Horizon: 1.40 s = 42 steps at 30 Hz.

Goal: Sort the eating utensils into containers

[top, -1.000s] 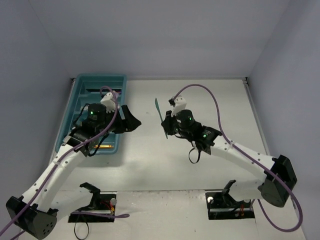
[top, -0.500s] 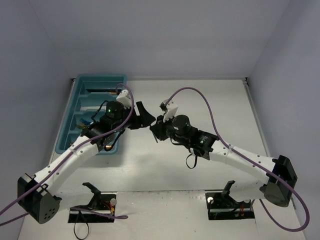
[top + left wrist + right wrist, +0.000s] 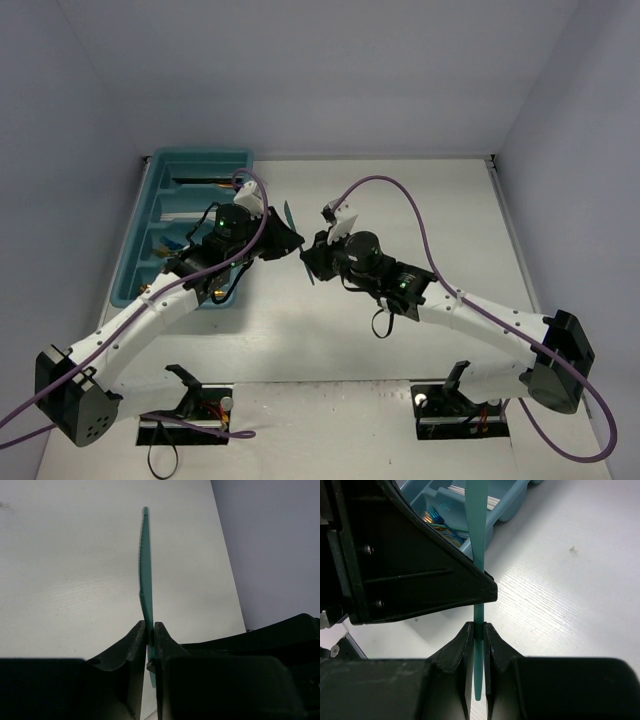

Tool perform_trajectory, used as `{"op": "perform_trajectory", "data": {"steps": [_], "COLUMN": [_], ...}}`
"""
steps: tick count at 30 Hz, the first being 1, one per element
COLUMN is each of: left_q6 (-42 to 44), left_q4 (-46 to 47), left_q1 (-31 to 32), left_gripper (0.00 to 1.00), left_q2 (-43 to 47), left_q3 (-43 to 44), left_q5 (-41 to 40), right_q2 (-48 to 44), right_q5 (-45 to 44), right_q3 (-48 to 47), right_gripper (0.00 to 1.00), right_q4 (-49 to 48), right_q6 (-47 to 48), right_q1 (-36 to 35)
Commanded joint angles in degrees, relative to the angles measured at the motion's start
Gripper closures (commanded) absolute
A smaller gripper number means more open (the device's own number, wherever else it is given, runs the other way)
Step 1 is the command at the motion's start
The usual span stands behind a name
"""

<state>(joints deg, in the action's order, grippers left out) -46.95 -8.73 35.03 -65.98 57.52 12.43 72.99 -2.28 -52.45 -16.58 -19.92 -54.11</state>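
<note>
A teal knife (image 3: 289, 216) hangs in mid-air over the table, to the right of the teal tray (image 3: 134, 250). Both grippers hold it. My left gripper (image 3: 291, 239) is shut on its middle, and the serrated blade (image 3: 145, 570) sticks out beyond my left gripper (image 3: 150, 630). My right gripper (image 3: 311, 264) is shut on the handle end, which shows between its jaws as a teal strip (image 3: 478, 520) below the fingertips. The left arm's black finger (image 3: 420, 555) crosses just above that grip. In the tray's compartments (image 3: 506, 505) lie a blue fork (image 3: 433, 518) and white utensils (image 3: 491, 501).
The tray stands at the far left of the white table (image 3: 420, 200), its long side running away from me. Grey walls close in the table at the back and both sides. Purple cables (image 3: 425, 205) arch over each arm. The arm bases (image 3: 455, 400) sit at the near edge.
My left gripper has swung right from over the tray to the knife and shut on it. My right gripper brought the knife leftward and has kept its hold.
</note>
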Motion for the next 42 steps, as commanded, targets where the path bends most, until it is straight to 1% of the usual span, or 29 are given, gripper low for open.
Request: {"op": "perform_trajectory", "data": {"steps": [1, 3, 6, 8, 9, 10, 11, 12, 14, 16, 19, 21, 24, 26, 28, 34, 38, 41, 42], "left_q6": [-1.1, -1.1, -0.3, 0.3, 0.5, 0.7, 0.7, 0.7, 0.7, 1.0, 0.9, -0.6, -8.5, -12.2, -15.6, -22.6, -26.2, -28.0, -28.6], "left_q4": [4.2, 4.2, 3.9, 3.6, 3.5, 3.5, 3.5, 3.6, 4.0, 4.2, 6.3, 8.5, 15.3, 17.9, 19.8, 21.6, 21.6, 21.5, 21.4], "left_q1": [0.2, 0.2, -0.2, -0.9, -2.0, -3.6, -5.2, -8.4, -13.6, -17.2, -25.4, -29.2, -34.6, -38.2, -40.0, -41.3, -41.6, -41.6, -41.6], "left_gripper": [1.00, 1.00, 1.00, 1.00, 1.00, 1.00, 1.00, 1.00, 1.00, 1.00, 1.00, 1.00, 1.00, 1.00, 1.00, 1.00, 1.00, 1.00, 0.88], "left_q2": [1.5, 1.3, 0.8, 0.2, -0.1, -0.6, -1.1, -2.1, -4.1, -6.7, -11.2, -14.2, -22.8, -27.7, -33.3, -48.3, -55.2, -58.9, -59.6], "left_q3": [0.8, 0.8, 1.1, 1.5, 1.8, 2.4, 3.1, 3.5, 5.0, 7.2, 11.2, 13.2, 16.8, 19.6, 22.3, 35.8, 42.3, 46.1, 46.6], "left_q5": [-0.1, -0.2, -1.8, -2.3, -2.4, -2.0, -1.4, -0.2, 1.6, 2.2, 1.7, 1.1, 0.8, -0.5, -2.2, -5.1, -9.2, -9.7, -9.7], "right_q2": [-0.7, -0.6, -0.7, -1.2, -1.4, -2.1, -2.9, -4.0, -5.3, -6.4, -7.8, -8.5, -10.5, -11.5, -12.6, -15.0, -16.1, -16.5, -16.6], "right_q5": [-2.9, -3.2, -3.8, -5.0, -5.7, -6.8, -8.1, -9.0, -10.7, -12.3, -13.6, -13.9, -14.0, -13.9, -13.9, -12.5, -11.2, -11.1, -11.2], "right_q3": [-0.1, -0.1, -0.1, 0.4, 0.8, 1.4, 2.2, 2.7, 3.9, 4.9, 6.5, 7.6, 9.3, 10.0, 10.6, 12.8, 13.4, 13.5, 13.5], "right_gripper": [0.98, 0.90, 0.63, 0.48, 0.37, 0.30, 0.25, 0.22, 0.19, 0.18, 0.17, 0.16, 0.16, 0.16, 0.16, 0.16, 0.16, 0.16, 0.16], "right_q4": [-5.0, -5.0, -4.9, -4.8, -4.7, -4.5, -4.2, -3.9, -2.9, -1.5, 0.9, 1.8, 3.3, 4.5, 5.7, 8.1, 9.3, 10.1, 10.5], "right_q6": [-0.9, -1.1, -1.0, -0.9, -0.9, -0.9, -0.8, -0.8, -0.6, -0.4, -0.4, -0.5, -1.0, -1.0, -1.1, -2.3, -3.0, -3.1, -3.1], "right_q1": [-0.5, -0.5, -0.5, -0.3, -0.3, -0.2, 0.0, 0.3, 0.8, 1.4, 2.5, 3.1, 4.1, 4.8, 5.5, 8.2, 9.9, 10.2, 10.5]}}
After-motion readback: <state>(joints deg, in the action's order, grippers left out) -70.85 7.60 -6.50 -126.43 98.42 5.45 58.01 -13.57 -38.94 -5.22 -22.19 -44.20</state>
